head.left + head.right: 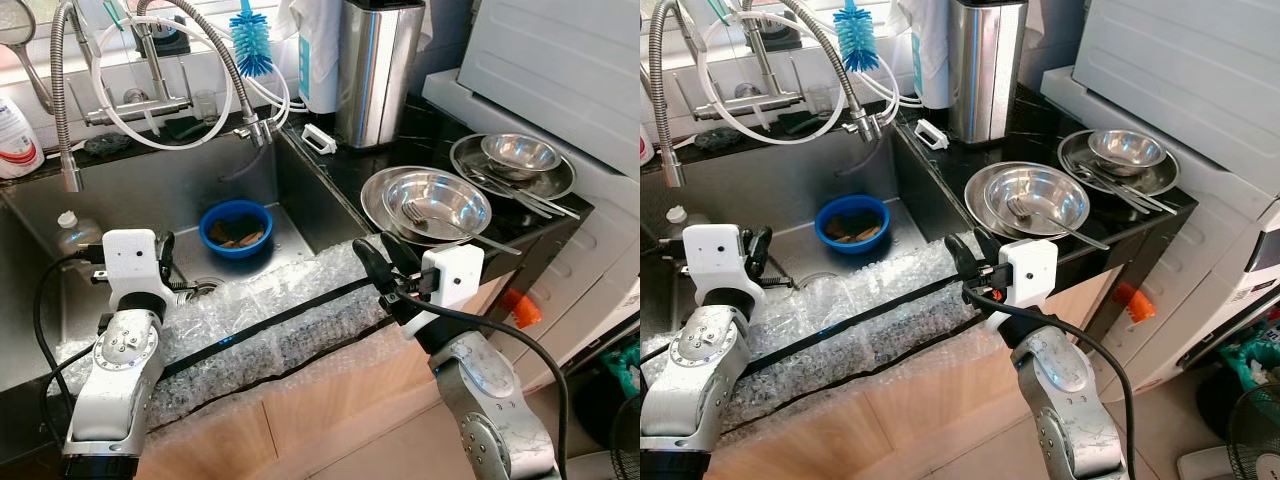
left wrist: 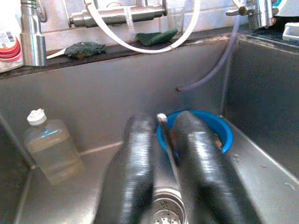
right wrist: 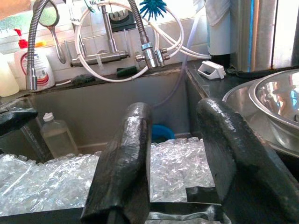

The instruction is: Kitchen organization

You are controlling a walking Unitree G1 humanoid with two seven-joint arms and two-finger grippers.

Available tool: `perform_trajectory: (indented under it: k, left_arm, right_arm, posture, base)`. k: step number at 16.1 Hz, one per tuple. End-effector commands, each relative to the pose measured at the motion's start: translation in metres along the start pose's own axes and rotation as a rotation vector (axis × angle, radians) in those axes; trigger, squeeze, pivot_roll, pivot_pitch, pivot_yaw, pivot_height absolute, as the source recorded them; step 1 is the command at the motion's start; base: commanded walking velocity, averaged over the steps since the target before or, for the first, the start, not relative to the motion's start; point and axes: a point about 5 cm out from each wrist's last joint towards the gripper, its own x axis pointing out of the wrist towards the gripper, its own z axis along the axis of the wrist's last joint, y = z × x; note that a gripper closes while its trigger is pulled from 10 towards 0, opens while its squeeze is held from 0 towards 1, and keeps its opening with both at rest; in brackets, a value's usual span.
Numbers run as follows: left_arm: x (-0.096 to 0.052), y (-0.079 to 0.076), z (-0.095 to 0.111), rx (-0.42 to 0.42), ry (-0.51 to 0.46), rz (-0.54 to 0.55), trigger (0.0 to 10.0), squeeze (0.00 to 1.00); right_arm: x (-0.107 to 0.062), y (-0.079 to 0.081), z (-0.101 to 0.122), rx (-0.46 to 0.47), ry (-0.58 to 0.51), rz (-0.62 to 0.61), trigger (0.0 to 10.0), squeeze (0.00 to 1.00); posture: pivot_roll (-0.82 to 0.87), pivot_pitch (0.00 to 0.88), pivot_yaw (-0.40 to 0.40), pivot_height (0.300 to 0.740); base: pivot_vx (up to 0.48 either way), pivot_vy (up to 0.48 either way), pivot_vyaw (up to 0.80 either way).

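My left gripper is over the sink, shut on a thin metal utensil whose handle runs between the fingers. It is just short of the blue bowl, which sits on the sink floor with brown scraps in it. My right gripper stands open over the bubble wrap at the counter's front edge, with nothing between its fingers. Just beyond it, stacked steel bowls hold a fork. Further right, a steel plate carries a small bowl and several utensils.
A clear bottle stands in the sink's left corner near the drain. Faucets and white hoses hang over the sink, with a blue brush behind them. A steel canister stands at the back of the black counter.
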Motion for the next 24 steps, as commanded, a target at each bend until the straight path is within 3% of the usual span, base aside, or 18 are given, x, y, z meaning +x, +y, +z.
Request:
perform_trajectory:
  k: [1,5,6,8,11,14,16,17,20,24]
  left_arm:
    - [0.000,-0.001,-0.001,0.008,0.014,-0.003,10.0,0.96]
    - [0.000,-0.001,0.001,-0.004,0.004,0.007,10.0,0.96]
    - [0.001,0.000,0.008,-0.035,-0.049,0.029,10.0,0.85]
    - [0.001,0.002,0.026,-0.090,-0.164,0.059,10.0,0.00]
    - [-0.004,0.000,0.035,-0.080,-0.229,0.046,10.0,0.00]
    - [-0.013,-0.007,0.030,-0.035,-0.229,-0.011,10.0,0.00]
    - [-0.014,-0.007,0.027,-0.038,-0.221,-0.011,10.0,0.00]
    - [-0.013,-0.008,0.026,-0.039,-0.218,-0.011,10.0,0.00]
    - [-0.011,-0.013,0.025,-0.043,-0.217,-0.027,10.0,0.00]
    - [-0.013,-0.013,0.021,-0.025,-0.211,-0.036,10.0,0.00]
  right_arm:
    - [0.000,0.000,0.000,-0.007,-0.003,-0.002,10.0,0.00]
    - [0.001,0.001,0.000,-0.007,-0.006,0.001,10.0,0.00]
    - [0.002,0.001,0.002,-0.014,-0.015,-0.005,10.0,0.00]
    - [0.003,-0.002,0.008,-0.035,-0.041,-0.031,10.0,0.00]
    - [0.006,-0.007,0.029,-0.116,-0.121,-0.086,10.0,0.00]
    - [0.001,-0.018,0.046,-0.224,-0.180,-0.200,10.0,0.00]
    - [-0.005,-0.024,0.052,-0.225,-0.191,-0.231,10.0,0.00]
    - [-0.007,-0.026,0.054,-0.230,-0.197,-0.243,10.0,1.00]
    - [-0.020,-0.044,0.065,-0.264,-0.227,-0.387,10.0,1.00]
    - [-0.040,-0.062,0.062,-0.275,-0.205,-0.512,10.0,1.00]
  posture:
    - [-0.04,0.011,0.020,0.740]
    - [-0.04,0.013,0.017,0.740]
    - [-0.04,0.012,0.016,0.740]
    - [-0.04,0.011,0.015,0.740]
    - [-0.05,0.010,0.015,0.740]
    - [-0.05,0.010,0.016,0.740]
    - [-0.05,0.011,0.018,0.740]
    - [-0.06,0.011,0.019,0.740]
    - [-0.07,0.000,0.023,0.740]
    - [-0.06,0.000,0.026,0.740]
  base:
    - [0.000,0.000,0.00]
    - [0.000,0.000,0.00]
    - [0.000,0.000,0.00]
    - [0.000,0.000,0.00]
    - [0.000,0.000,0.00]
    - [0.000,0.000,0.00]
    - [0.000,0.000,0.00]
    - [0.000,0.000,0.00]
    - [0.000,0.000,0.00]
    - [0.000,0.000,0.00]
